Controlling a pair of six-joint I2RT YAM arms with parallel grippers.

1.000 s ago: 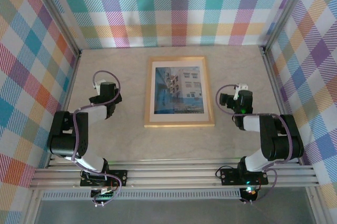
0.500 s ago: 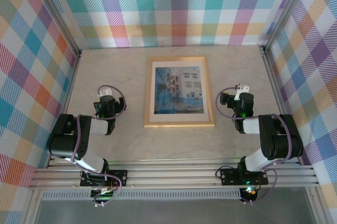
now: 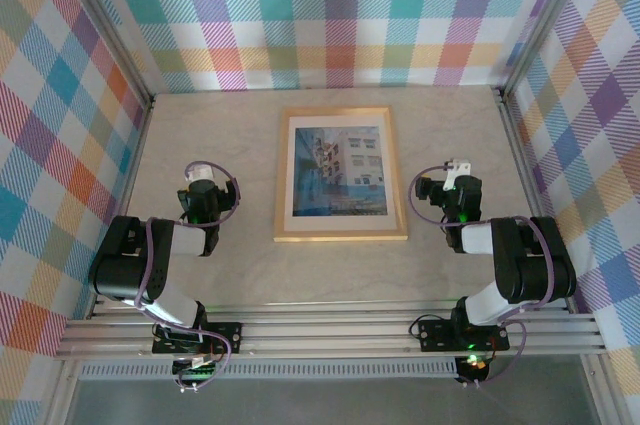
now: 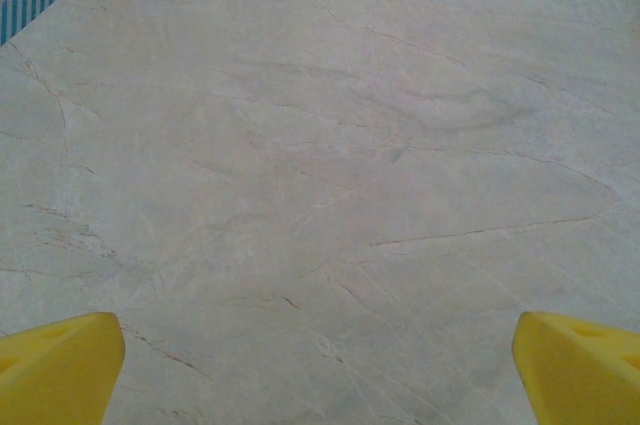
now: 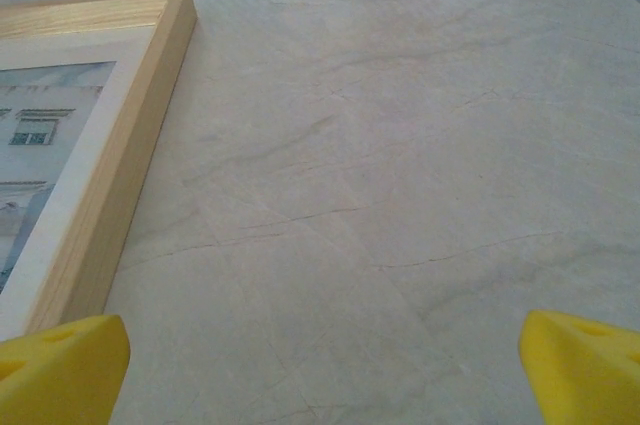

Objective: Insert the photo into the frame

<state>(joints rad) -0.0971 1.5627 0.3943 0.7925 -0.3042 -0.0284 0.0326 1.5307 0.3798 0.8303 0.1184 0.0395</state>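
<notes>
Backdrop: plaid walls (image 3: 340, 15) around pale marbled table (image 3: 250, 275).
Top view: frame (image 3: 340, 236) flat mid-table, photo (image 3: 337, 170) inside within white mat (image 3: 340, 224); left gripper (image 3: 203, 177) left of frame, right gripper (image 3: 455, 167) right of it, both apart from it.
Left wrist: yellow fingertips (image 4: 60, 365) spread wide, bare table between.
Right wrist: fingertips spread wide, holding nothing; frame's wooden edge near, at left.

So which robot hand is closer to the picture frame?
The right gripper: it sits just beside the frame, while the left gripper is farther away from it.
</notes>
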